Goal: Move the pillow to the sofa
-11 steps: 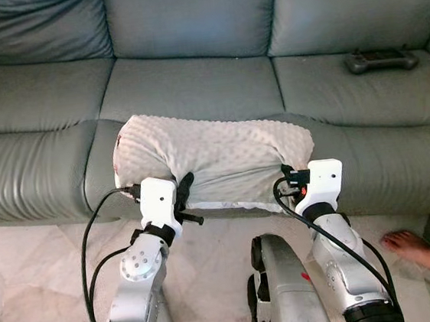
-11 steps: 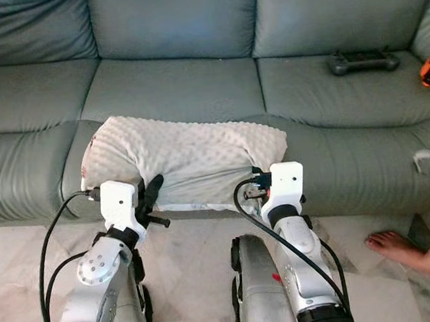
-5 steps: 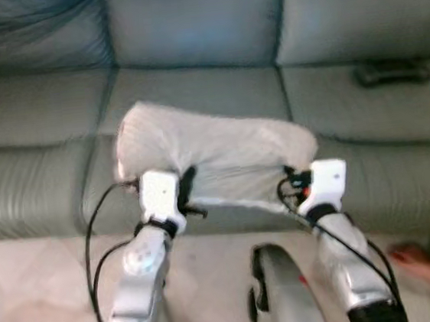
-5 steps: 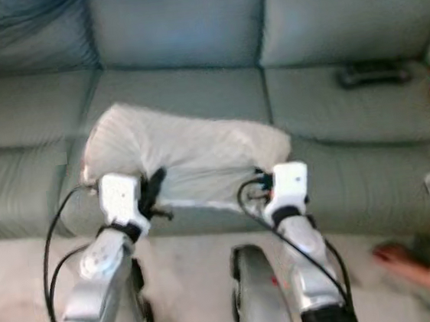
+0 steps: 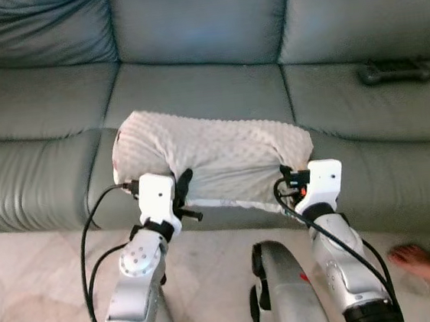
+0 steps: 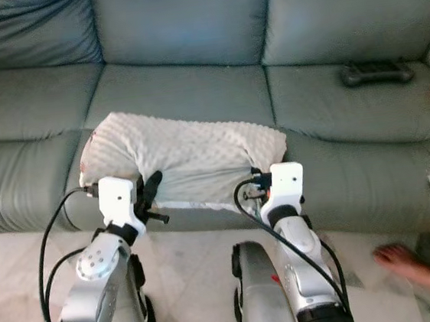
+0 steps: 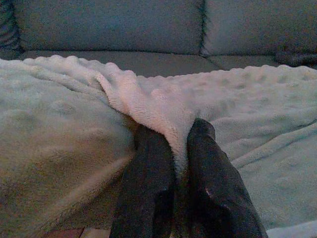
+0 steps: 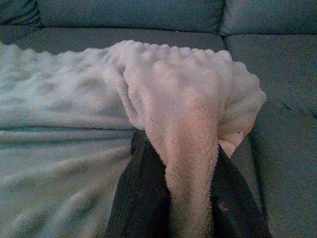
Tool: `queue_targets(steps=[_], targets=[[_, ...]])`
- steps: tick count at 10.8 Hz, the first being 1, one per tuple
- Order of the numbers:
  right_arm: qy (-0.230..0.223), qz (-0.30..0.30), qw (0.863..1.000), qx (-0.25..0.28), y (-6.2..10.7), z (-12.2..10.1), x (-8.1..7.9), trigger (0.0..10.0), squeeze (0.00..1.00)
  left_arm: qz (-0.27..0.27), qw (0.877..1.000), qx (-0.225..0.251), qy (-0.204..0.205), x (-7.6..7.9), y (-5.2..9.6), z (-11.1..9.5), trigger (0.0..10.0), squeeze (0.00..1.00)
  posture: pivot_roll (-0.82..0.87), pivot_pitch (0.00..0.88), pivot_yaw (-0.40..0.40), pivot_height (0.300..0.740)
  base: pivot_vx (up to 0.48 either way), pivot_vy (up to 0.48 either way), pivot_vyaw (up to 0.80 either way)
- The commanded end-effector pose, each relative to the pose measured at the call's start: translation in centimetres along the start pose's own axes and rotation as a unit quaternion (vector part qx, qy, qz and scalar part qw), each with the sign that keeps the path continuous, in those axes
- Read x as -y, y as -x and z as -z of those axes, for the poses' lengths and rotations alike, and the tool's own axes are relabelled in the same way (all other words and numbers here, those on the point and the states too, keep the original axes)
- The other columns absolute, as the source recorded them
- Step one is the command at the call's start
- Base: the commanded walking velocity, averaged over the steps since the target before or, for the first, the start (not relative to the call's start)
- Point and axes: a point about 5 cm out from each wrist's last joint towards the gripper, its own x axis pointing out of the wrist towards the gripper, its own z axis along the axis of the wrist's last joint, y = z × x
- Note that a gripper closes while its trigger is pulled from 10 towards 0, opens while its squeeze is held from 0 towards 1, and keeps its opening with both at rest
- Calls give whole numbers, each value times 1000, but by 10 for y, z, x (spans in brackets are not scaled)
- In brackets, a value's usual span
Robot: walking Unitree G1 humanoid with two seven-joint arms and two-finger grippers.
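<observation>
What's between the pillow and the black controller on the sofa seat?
Only bare grey sofa cushion lies between the pillow and the controller, seen in the left eye view.

Living room — grey leather sofa (image 5: 201,32)

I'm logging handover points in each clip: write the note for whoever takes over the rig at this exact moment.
Left hand: shut on a fold of the pillow, near its left end.
Right hand: shut on a bunched fold at the pillow's right end.
The pillow is held in front of the sofa, over the front edge of the middle seat.
Done: pillow gripped and brought to the sofa.
Left: set it on the seat and open both hands.
</observation>
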Motion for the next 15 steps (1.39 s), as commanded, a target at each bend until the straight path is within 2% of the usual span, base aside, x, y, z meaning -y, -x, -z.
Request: queue_targets(steps=[1, 6, 12, 13, 15], targets=[[1, 21, 1000, 1, 2, 0, 9, 10000, 0, -14, 1000, -2, -3, -6, 2, 0, 10000, 0, -41, 216, -37, 579, 289, 0, 0], [4, 20, 1000, -2, 3, 2, 7, 10000, 0, -4, 1000, -4, -2, -5, 2, 1, 10000, 0, -40, 218, -32, 579, 295, 0, 0], [-8, -1, 1000, -5, 5, 3, 3, 10000, 0, -34, 999, -9, -6, -10, -3, 4, 10000, 0, -45, 223, -31, 579, 0, 0, 0], [10, -41, 999, 2, 2, -1, -2, 10000, 0, -74, 997, -4, -29, -21, -7, 1, 10000, 0, -44, 228, -26, 579, 0, 0, 0], [49, -79, 996, 11, -9, -14, 4, 10000, 0, -149, 988, -2, -51, -46, -14, -6, 10000, 0, -42, 264, -24, 579, 0, 0, 0]])
